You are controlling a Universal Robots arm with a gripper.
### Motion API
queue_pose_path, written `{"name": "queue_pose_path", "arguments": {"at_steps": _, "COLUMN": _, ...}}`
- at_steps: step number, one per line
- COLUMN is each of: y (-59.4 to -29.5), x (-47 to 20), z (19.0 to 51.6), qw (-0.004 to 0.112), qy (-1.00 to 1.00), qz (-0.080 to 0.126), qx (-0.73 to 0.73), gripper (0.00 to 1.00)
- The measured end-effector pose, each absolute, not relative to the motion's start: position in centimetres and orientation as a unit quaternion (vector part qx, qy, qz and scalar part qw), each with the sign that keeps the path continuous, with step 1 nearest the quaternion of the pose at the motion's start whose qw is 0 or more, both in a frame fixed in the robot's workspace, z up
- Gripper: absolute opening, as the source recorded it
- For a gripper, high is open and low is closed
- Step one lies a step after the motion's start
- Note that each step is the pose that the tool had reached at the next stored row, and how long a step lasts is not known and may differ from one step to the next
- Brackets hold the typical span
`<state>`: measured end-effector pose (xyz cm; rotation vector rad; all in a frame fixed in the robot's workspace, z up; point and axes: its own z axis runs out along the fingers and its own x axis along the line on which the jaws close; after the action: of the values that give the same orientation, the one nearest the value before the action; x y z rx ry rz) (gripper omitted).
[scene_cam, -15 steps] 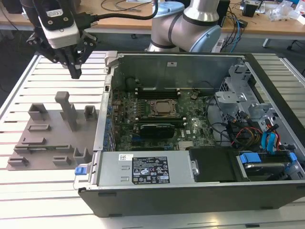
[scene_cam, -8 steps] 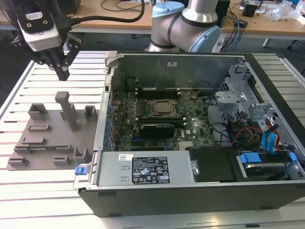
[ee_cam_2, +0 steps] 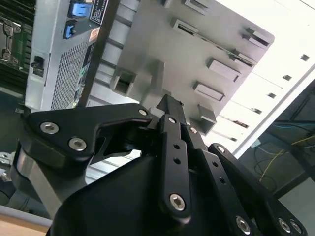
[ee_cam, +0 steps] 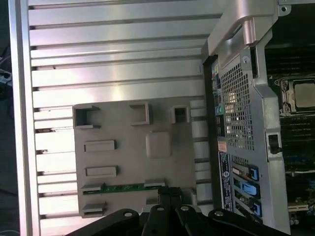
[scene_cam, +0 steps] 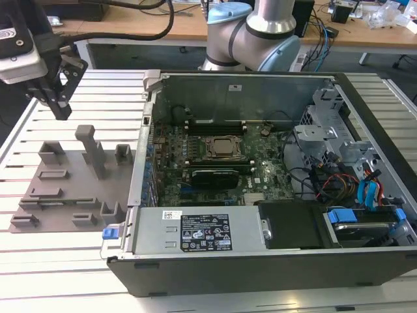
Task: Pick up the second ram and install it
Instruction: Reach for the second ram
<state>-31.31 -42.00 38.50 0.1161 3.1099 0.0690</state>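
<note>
The second ram [ee_cam: 123, 187], a long thin green circuit-board stick, shows only as a narrow green edge in the first wrist view, and its chips cannot be made out. It stands on edge between two small raised holders on a flat grey moulded fixture plate [ee_cam: 128, 162]. The end nearer the black metal gripper [ee_cam: 170, 192] is partly covered by the gripper's fingers. In the exterior view the ram is too faint to pick out on the plate [scene_cam: 65, 186].

There the gripper [scene_cam: 62, 111] hangs above the plate's far edge, well apart from the ram. Its jaws are closed together, holding and touching nothing.

The plate lies on a ribbed aluminium table [scene_cam: 39, 274], just beside an open black-and-silver computer case [scene_cam: 260, 274] with a green motherboard [scene_cam: 260, 176] inside. The case's perforated steel back panel [ee_cam: 238, 108] faces the plate.
</note>
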Motion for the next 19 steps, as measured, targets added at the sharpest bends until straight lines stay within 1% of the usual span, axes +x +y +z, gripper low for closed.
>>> {"name": "queue_pose_path", "arguments": {"at_steps": 8, "y": -42.4, "x": -33.6, "z": 36.9, "qw": 0.014, "qy": 0.999, "qz": 0.022, "qx": 0.037, "gripper": 0.1}}
{"name": "queue_pose_path", "arguments": {"at_steps": 10, "y": -43.1, "x": -34.3, "z": 36.7, "qw": 0.014, "qy": 0.999, "qz": 0.022, "qx": 0.037, "gripper": 0.1}}
{"name": "queue_pose_path", "arguments": {"at_steps": 14, "y": -43.7, "x": -34.5, "z": 36.7, "qw": 0.015, "qy": 0.999, "qz": -0.006, "qx": 0.035, "gripper": 0.1}}
{"name": "queue_pose_path", "arguments": {"at_steps": 19, "y": -43.7, "x": -34.6, "z": 36.7, "qw": 0.015, "qy": 0.999, "qz": -0.007, "qx": 0.035, "gripper": 0.1}}
